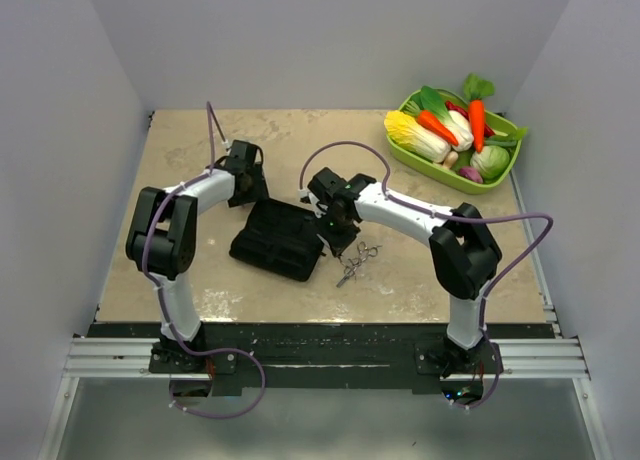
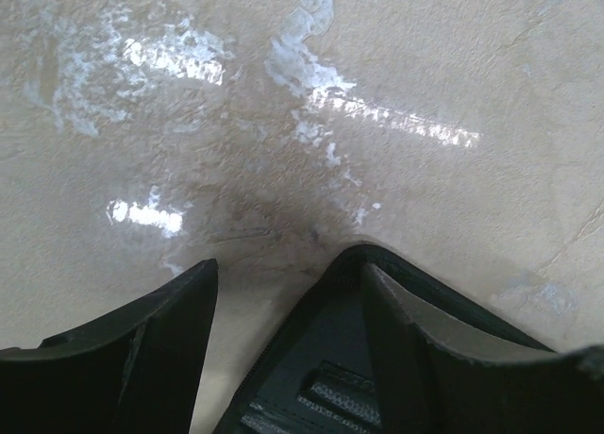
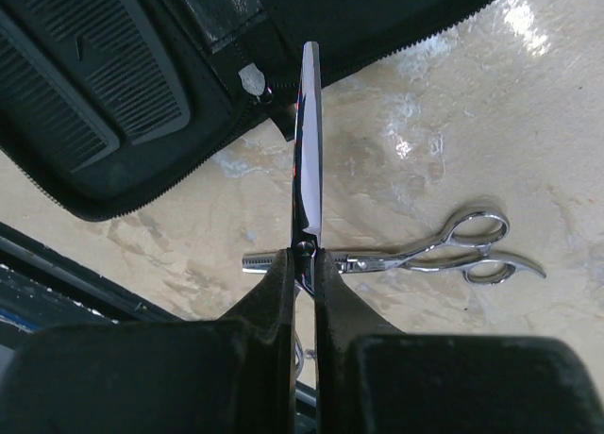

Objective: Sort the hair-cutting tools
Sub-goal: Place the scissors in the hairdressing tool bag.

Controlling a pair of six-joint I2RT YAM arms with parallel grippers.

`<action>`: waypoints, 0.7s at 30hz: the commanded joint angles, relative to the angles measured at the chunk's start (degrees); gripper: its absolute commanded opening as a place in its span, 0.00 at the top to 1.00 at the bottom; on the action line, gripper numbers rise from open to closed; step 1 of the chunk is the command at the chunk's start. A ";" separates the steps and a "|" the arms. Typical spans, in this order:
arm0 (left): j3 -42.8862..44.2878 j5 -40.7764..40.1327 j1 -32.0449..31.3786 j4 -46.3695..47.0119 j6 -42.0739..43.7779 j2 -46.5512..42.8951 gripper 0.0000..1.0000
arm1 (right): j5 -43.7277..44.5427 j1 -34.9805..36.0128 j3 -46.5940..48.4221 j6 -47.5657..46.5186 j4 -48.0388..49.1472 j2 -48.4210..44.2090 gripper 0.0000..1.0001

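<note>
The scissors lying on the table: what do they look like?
The scissors are shiny silver metal: two ring handles with a curved finger hook at one end, a toothed blade at the other. They lie flat on the beige table near the black case. Nothing grips them; the right end effector holds another pair.

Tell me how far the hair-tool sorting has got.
Not done yet: what look like black combs lie in the open case. In hand: the right gripper is shut on one pair of scissors, blade pointing toward the case. Left: the second scissors lie untouched on the table; the left gripper, jaws open, sits at the case's corner.
</note>
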 commanded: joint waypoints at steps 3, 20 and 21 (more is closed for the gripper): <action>2.39 -2.46 0.35 -5.84 -0.30 -6.14 0.32 | -0.96 0.22 4.39 -1.84 -0.84 -0.41 1.00; -2.61 -1.33 1.05 -7.88 5.23 -9.84 0.44 | 0.72 0.22 8.78 -4.65 -3.22 2.23 1.00; -3.05 0.33 1.14 -7.43 6.28 -9.58 0.46 | 0.54 0.22 9.13 -4.91 -3.39 2.50 1.00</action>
